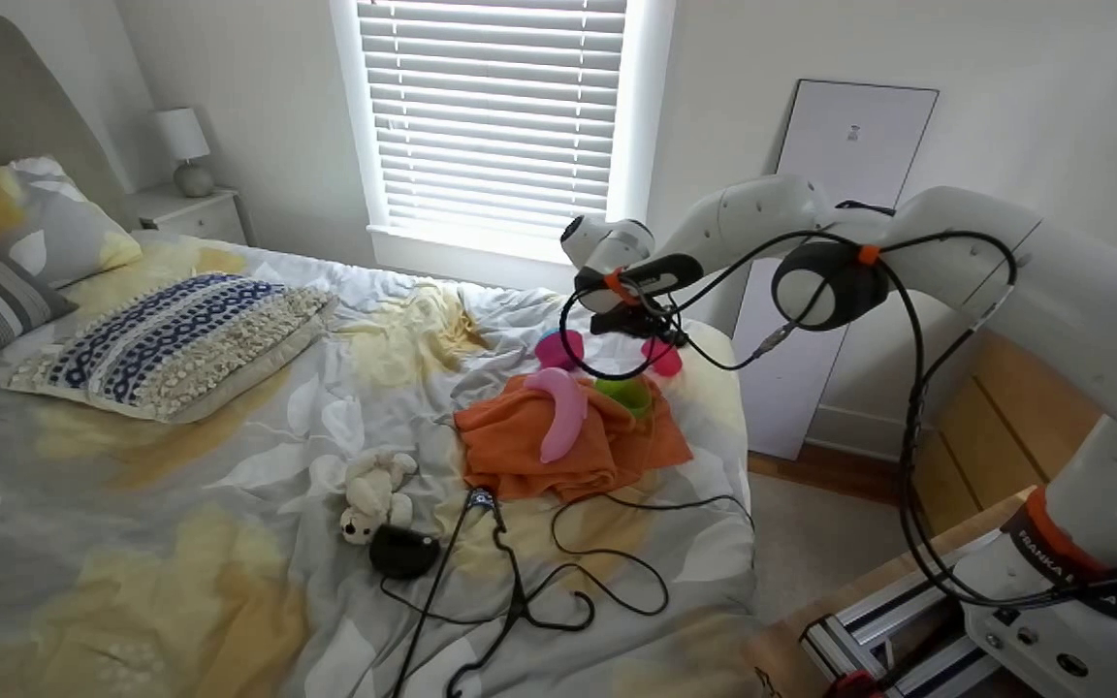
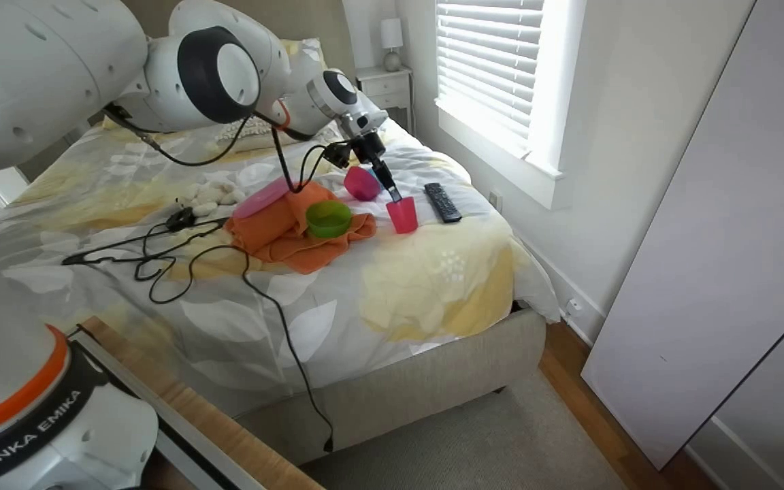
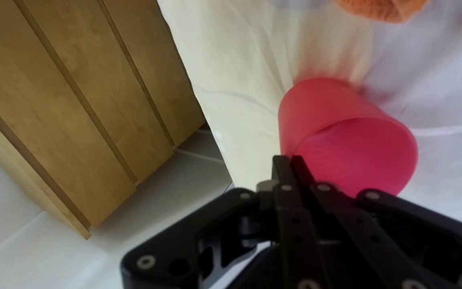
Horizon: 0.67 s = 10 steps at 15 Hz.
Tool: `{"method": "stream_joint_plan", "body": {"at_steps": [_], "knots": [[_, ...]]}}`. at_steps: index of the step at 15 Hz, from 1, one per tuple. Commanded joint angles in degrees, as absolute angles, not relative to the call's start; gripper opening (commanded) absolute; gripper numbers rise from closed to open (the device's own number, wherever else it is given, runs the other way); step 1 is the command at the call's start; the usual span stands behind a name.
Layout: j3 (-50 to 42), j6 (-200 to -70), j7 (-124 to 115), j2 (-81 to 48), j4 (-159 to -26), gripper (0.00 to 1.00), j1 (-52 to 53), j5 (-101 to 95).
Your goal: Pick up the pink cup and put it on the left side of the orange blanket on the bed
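The pink cup (image 1: 661, 357) is at the bed's window side, beside the orange blanket (image 1: 510, 441). In an exterior view the cup (image 2: 403, 216) looks upright, low over or on the bed; I cannot tell if it touches. My gripper (image 2: 394, 195) comes down from above onto its rim. In the wrist view my gripper (image 3: 290, 158) is shut on the cup's wall, one finger outside and one inside the cup (image 3: 319, 104). The blanket (image 2: 310, 255) lies crumpled on the bed; an orange edge (image 3: 379, 8) shows in the wrist view.
A green bowl (image 2: 329, 219) and a long pink object (image 1: 566, 417) lie on the blanket. A magenta cup (image 2: 363, 184) stands beside it. A black remote (image 2: 442, 203) lies near the pink cup. A plush toy (image 1: 376, 494), black hanger (image 1: 517, 603) and cable lie on the bed.
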State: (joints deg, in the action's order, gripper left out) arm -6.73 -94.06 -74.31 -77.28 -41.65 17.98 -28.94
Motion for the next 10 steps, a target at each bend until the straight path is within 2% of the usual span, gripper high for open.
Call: {"method": "stream_joint_plan", "body": {"at_steps": [1,5,10], "knots": [[-2.65,-91.17,-68.86,-73.32,-42.46,0.01,15.18,-24.04],[0.95,-86.77,-60.88,-64.91,-48.0,0.01,13.25,-20.74],[6.12,-88.69,-51.08,-52.44,-60.26,0.01,10.07,-17.76]]}}
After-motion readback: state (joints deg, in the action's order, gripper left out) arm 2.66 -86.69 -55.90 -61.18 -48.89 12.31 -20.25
